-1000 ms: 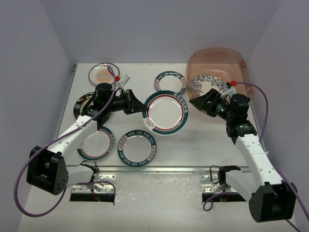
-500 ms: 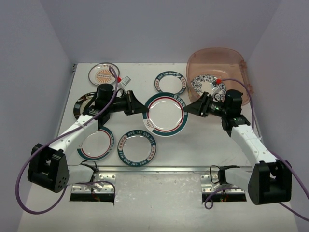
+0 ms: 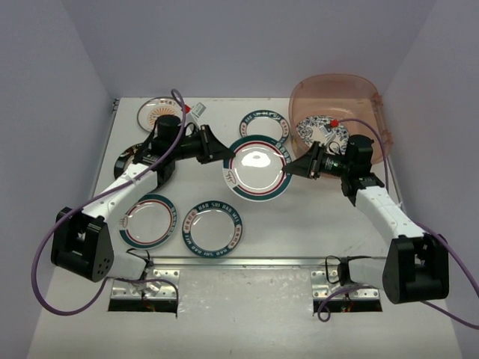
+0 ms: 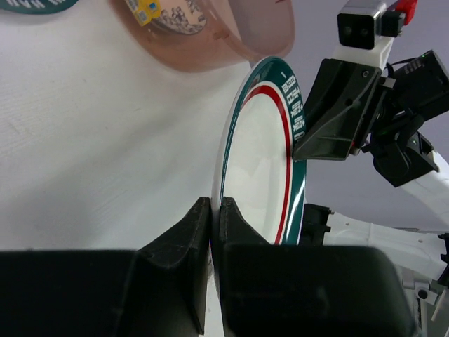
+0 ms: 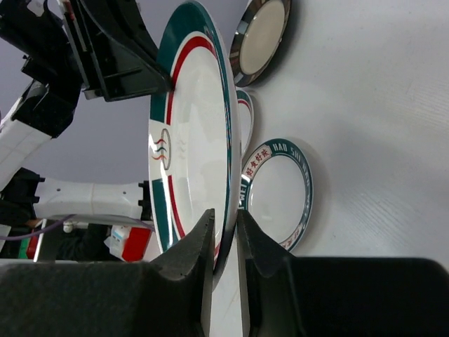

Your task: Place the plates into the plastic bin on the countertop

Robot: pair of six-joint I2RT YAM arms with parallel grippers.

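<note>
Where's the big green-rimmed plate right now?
Top view, centre: the plate is held between the left gripper and right gripper at opposite rims, just left of the plastic bin.

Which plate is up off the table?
The big green-and-red rimmed plate, gripped by the left gripper and right gripper; others lie on the countertop or in the bin.

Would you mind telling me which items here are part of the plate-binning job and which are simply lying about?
Belongs to the job: large plate, held by left gripper and right gripper; orange plate; black-rimmed plate; red-ringed plate; near teal plate; far teal plate; blue floral plate; plastic bin.
Lying about: metal brackets.
</note>
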